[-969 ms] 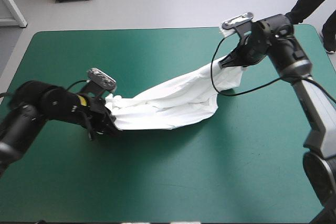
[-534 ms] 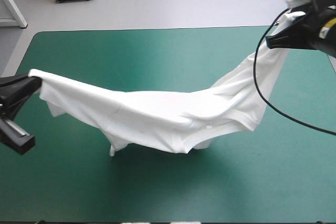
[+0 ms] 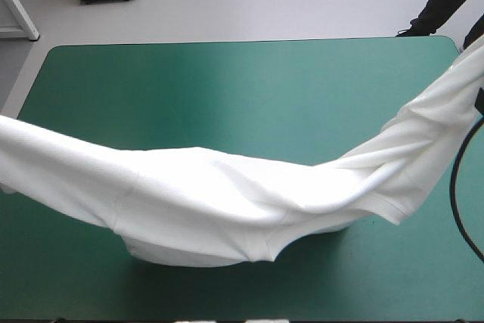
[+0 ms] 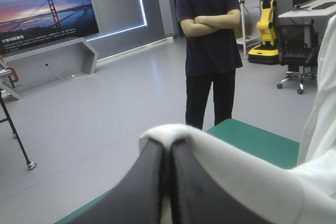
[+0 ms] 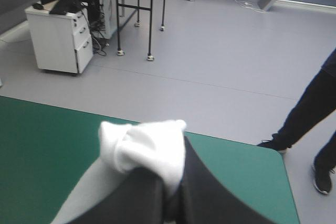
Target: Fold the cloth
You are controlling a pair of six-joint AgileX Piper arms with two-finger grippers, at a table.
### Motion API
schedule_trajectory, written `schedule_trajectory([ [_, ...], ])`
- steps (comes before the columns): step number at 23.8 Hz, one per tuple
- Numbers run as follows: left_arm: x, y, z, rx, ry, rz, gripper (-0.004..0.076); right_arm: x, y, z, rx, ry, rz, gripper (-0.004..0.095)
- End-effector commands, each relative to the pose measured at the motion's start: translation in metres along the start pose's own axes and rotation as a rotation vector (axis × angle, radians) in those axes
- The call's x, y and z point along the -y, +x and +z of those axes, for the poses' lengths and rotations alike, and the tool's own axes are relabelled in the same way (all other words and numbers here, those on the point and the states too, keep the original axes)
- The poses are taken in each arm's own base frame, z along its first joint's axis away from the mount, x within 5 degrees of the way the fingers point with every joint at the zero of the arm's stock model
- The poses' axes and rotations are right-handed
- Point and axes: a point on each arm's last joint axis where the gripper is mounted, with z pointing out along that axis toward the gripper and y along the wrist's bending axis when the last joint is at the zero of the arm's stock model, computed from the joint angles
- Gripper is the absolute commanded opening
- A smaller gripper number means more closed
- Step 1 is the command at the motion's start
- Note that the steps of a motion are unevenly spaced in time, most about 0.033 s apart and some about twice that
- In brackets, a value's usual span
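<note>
While the white T-shirt (image 3: 227,202) hung stretched in a long sagging band over the teal-green table (image 3: 227,88), its lowest fold sagged down to the table's near half. Both ends rose past the table's left and right edges (neither gripper showed in the high view). The left gripper (image 4: 167,150) held its black fingers pressed together, pinching a fold of the T-shirt draped over their tips. The right gripper (image 5: 169,190) likewise pinched a bunched wad of the T-shirt near the table's right edge.
</note>
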Motion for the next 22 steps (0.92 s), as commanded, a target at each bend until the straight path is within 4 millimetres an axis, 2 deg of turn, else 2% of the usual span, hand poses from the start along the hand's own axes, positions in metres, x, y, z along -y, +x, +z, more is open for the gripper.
schedule_trajectory([
  [1,-0.002,-0.004,0.008,0.019,0.014,-0.035,-0.0022,-0.005,-0.005,-0.015,0.062,-0.081,0.026,-0.0016],
  [2,-0.003,-0.003,0.012,0.01,0.01,-0.037,-0.0022,-0.007,-0.007,-0.015,0.081,-0.097,0.024,-0.0016],
  [5,-0.01,-0.002,0.031,-0.016,-0.01,-0.037,-0.0022,-0.017,-0.025,-0.02,0.284,-0.212,0.008,-0.0016],
  [8,-0.019,-0.001,0.049,-0.03,-0.055,-0.028,-0.0022,-0.017,-0.028,-0.008,0.303,-0.193,-0.012,-0.0016],
  [9,-0.022,-0.001,0.057,-0.031,-0.07,-0.025,-0.0022,-0.017,-0.027,0.004,0.271,-0.171,-0.026,-0.0016],
  [11,-0.034,0.005,0.085,-0.069,-0.112,-0.047,-0.0022,-0.018,-0.019,0.05,0.128,-0.108,-0.061,-0.0017],
  [12,-0.039,0.011,0.1,-0.121,-0.132,-0.062,-0.0022,-0.019,-0.013,0.072,0.047,-0.086,-0.066,-0.0017],
  [13,-0.047,0.024,0.123,-0.222,-0.153,-0.066,-0.0022,-0.022,-0.003,0.103,-0.054,-0.072,-0.082,-0.0017],
  [18,-0.071,0.068,0.194,-0.508,-0.237,-0.041,-0.0022,-0.032,0.03,0.193,-0.282,-0.036,-0.142,-0.0017],
  [22,-0.088,0.093,0.234,-0.602,-0.311,0.011,-0.0022,-0.043,0.059,0.256,-0.376,-0.039,-0.171,-0.0017],
])
